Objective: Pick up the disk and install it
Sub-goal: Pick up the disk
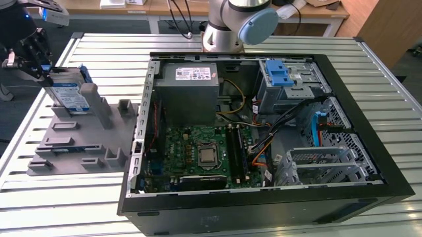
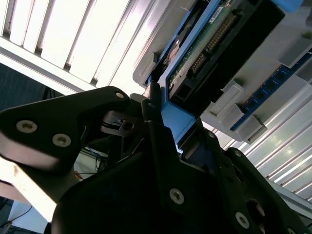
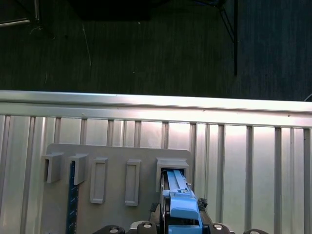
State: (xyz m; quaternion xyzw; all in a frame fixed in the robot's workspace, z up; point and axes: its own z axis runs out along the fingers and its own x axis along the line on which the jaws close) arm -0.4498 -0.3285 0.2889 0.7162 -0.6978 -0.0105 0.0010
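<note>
gripper (image 1: 41, 68) is at the far corner of the table (image 1: 59, 202), on the exterior view's left, jaws closed on the blue bracket end of the disk (image 1: 69, 96)

disk stands on edge in a slot of the grey fixture plate (image 1: 72, 148), label facing out. In the second wrist view the gripper (image 2: 163, 114) pinches the blue bracket, and the disk (image 2: 204, 48) runs away from it edge-on with its green board showing. The first wrist view looks down the disk (image 3: 175, 183) into its slot on the fixture plate (image 3: 117, 156)

around it:
- upright posts (image 1: 99, 106) of the plate are just beside the disk, on the side toward the PC case (image 1: 231, 217)
- the case lies open just beside the plate, with its wall between the plate and the interior
- inside are the power supply (image 1: 191, 91), motherboard (image 1: 197, 148) and loose cables (image 1: 290, 121) crossing the drive area
- blue caddy (image 1: 278, 74) sits in the drive cage at the far corner of the case
- arm base (image 1: 228, 29) is behind the case

hard to tell:
- whether the disk still sits fully in the slot, since its lower edge is hidden by the posts
- a dark strip (image 3: 72, 204) in another slot, can't identify it
- the gripper body is cut off at the frame edge in the exterior view
</note>
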